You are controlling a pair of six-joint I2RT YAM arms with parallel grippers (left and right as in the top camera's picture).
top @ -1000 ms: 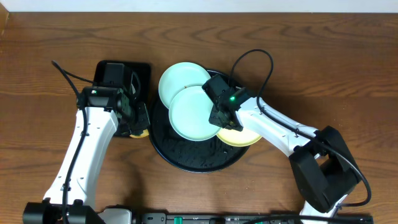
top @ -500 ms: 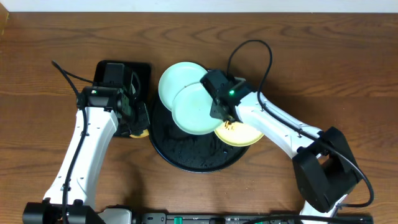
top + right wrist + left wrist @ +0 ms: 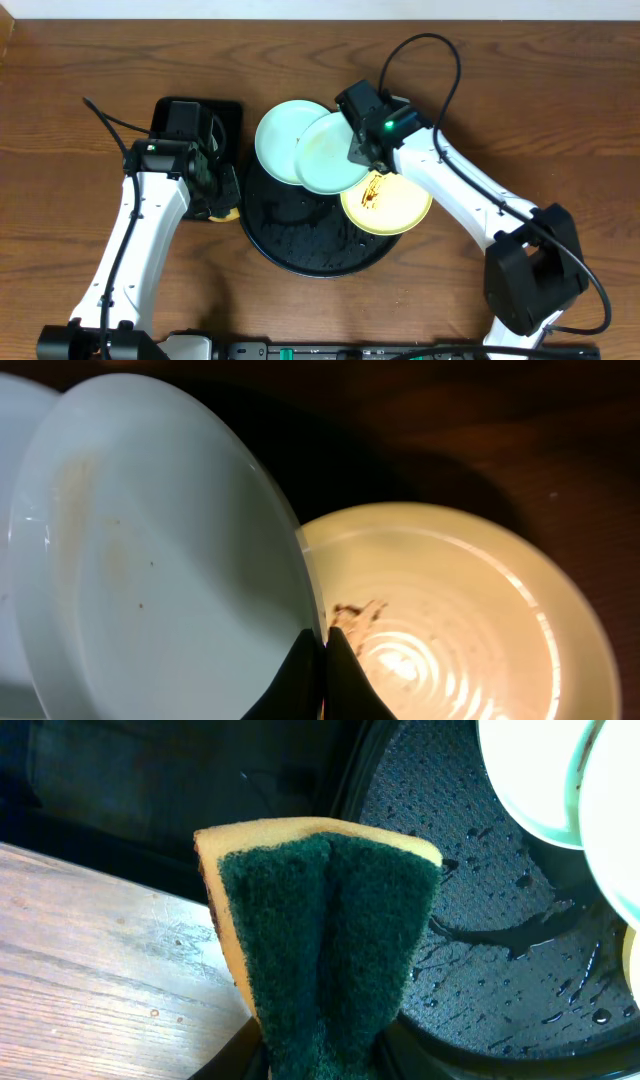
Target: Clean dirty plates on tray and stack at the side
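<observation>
- On the brown wood-grain counter [image 3: 80, 60], near the middle: round tray [image 3: 300, 255], glossy black, raised rim, pebbled floor beaded with water drops.
- At its far edge, overhanging the rim: mint plate [image 3: 272, 135], pale, smooth, round, lying flat, visible face looking clean.
- Overlapping that one on the right: second mint plate [image 3: 325, 160], same pale glaze, tilted, faint tan streak across its face in the right wrist view.
- Pinched shut on the rim of that tilted plate: right claw [image 3: 322, 660], thin dark fingertips pressed together over the edge.
- Lower and to the right, partly under the tilted plate, straddling the tray's right rim: yellow plate [image 3: 395, 208], glossy, marked with concentric rings, brown smear near its centre.
- Just left of the round tray: left claw [image 3: 215, 198] clamped on a sponge [image 3: 320, 940], yellow foam faced with coarse dark-green scouring pad, folded down the middle.
- Behind the left arm: rectangular tray [image 3: 195, 112], black, smaller, rounded corners.
</observation>
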